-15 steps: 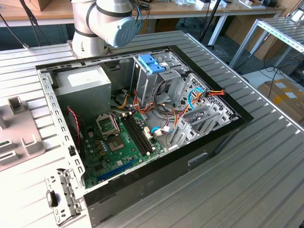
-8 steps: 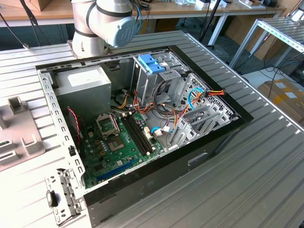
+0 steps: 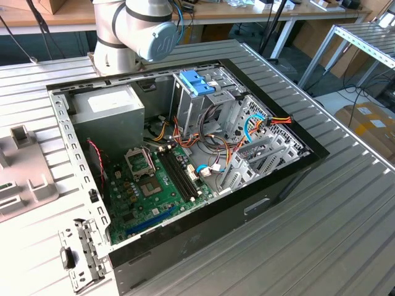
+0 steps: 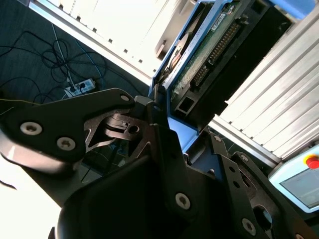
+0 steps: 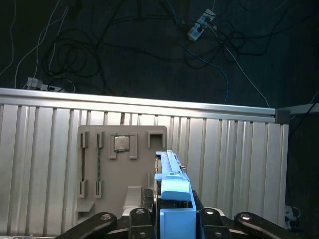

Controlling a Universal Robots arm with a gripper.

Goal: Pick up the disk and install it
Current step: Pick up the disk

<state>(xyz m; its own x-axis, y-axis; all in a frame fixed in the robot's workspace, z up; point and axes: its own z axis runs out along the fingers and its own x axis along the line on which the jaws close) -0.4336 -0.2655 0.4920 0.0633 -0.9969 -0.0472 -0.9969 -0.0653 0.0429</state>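
Disk [image 5: 171, 174] is held edge-on by the closed gripper [image 5: 172, 216]; it is best kept square for the drive bay [image 3: 213, 102] at twelve o'clock of the case [image 3: 185, 253].

Ribbed table [image 3: 345, 203] bears open computer case [image 3: 259, 206], perhaps a grey fixture [image 3: 24, 179].

Open air surrounds the claw [image 5: 172, 219] gripping the disk [image 5: 171, 174]; loose cables [image 3: 216, 143] crowd the case's [image 3: 66, 132] drive cage [image 3: 196, 82].

The arm [image 3: 133, 31] runs off the exterior view's top edge. In the second wrist view the end effector [image 4: 174, 124] covers one end of the disk [image 4: 209, 55]; the picture's edge cuts the other.
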